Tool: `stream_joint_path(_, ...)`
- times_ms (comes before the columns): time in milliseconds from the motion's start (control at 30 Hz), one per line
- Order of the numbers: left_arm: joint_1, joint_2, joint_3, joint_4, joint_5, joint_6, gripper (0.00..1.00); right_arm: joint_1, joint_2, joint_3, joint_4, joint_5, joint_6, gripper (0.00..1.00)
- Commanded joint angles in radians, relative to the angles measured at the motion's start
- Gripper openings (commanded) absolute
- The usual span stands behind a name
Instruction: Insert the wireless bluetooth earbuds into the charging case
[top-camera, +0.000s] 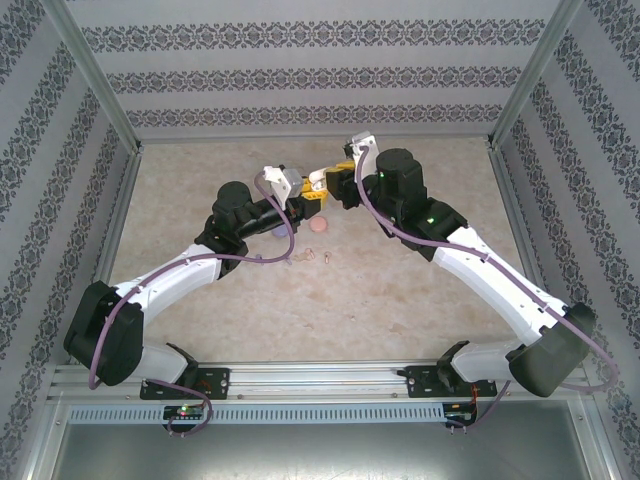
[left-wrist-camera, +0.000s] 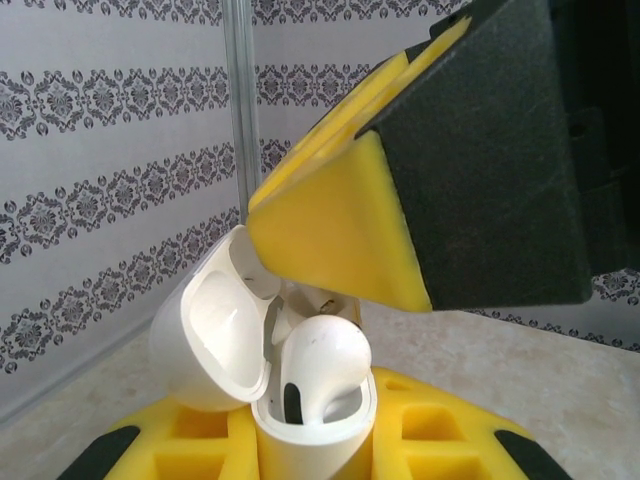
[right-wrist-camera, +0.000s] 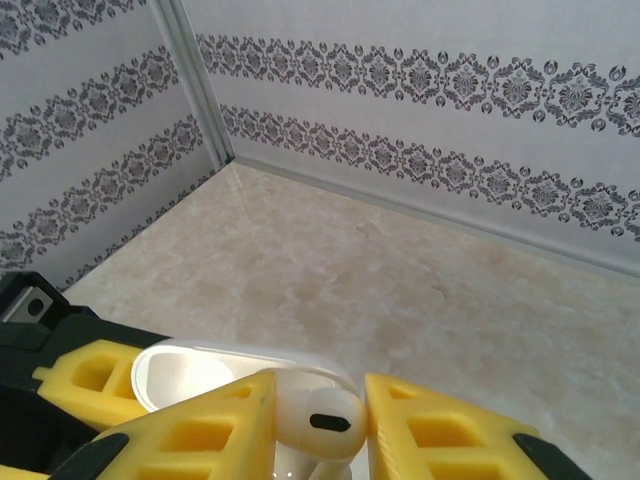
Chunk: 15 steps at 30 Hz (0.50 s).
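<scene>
Reference: white charging case (left-wrist-camera: 305, 452), upright, lid (left-wrist-camera: 210, 330) swung open and tilted off to one side.

Left pincer (top-camera: 304, 203): pinching the lower body of the case, a yellow finger (left-wrist-camera: 190, 445) on either side of it.

White earbud (right-wrist-camera: 320, 425): at the mouth of the case. The rounded head stands above the case rim, with the lower part down in the well. A dark grille patch shows on the head.

Right pincer (right-wrist-camera: 320, 392): comes in over the case from above, held just off the earbud's head, which isn't yet gripped between the two yellow tips. From the left wrist, one of its tips (left-wrist-camera: 340, 235) hangs just above the earbud and beside the open lid.

Around the case, top view:
- A round pinkish thing (top-camera: 320, 227) lies on the surface (right-wrist-camera: 420, 270), just on the arm-base side of the case — too small to say what it is.
- Two tiny pinkish-beige things (top-camera: 328, 258) lie further from the case on that same side, near each other but not touching.
</scene>
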Motion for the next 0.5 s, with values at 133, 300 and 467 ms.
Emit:
stream_joint_path(133, 0.010, -0.011, 0.029, 0.053, 0.015, -0.008, 0.00, 0.053, 0.007, -0.047, -0.029, 0.093, -0.115, 0.28)
stream_joint_path(300, 0.010, -0.009, 0.031, 0.053, 0.015, -0.006, 0.00, 0.088, 0.008, -0.056, -0.038, 0.114, -0.162, 0.28)
stream_joint_path(467, 0.010, -0.009, 0.033, 0.053, 0.012, -0.004, 0.00, 0.096, 0.005, -0.065, -0.038, 0.121, -0.163, 0.28)
